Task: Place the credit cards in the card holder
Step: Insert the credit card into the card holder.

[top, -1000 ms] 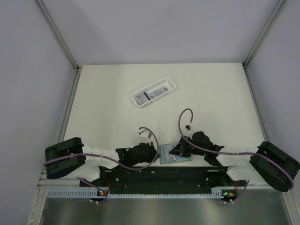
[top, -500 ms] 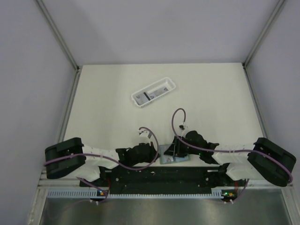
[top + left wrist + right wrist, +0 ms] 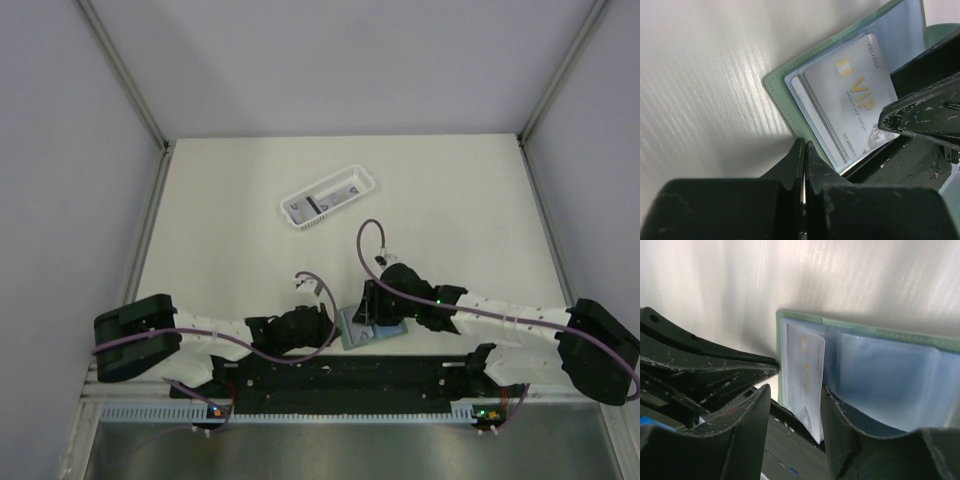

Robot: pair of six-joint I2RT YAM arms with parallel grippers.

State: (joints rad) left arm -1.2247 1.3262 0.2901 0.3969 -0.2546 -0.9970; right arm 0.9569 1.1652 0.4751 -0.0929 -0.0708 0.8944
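The left claw is pinched on the card holder edge on the worktop; a half-pocketed credit card is straddled by the spread right claw.

Holder boxed in: left gripper at edge, right gripper on top (both touching). Open table toward basket.

Soft, even light fills the overhead view, with only faint shadows on the table. Ahead of the left gripper streaky glare washes the table, and its own fingers are dark blur. Beyond the right gripper the table seems overexposed; its fingers are unfocused too.
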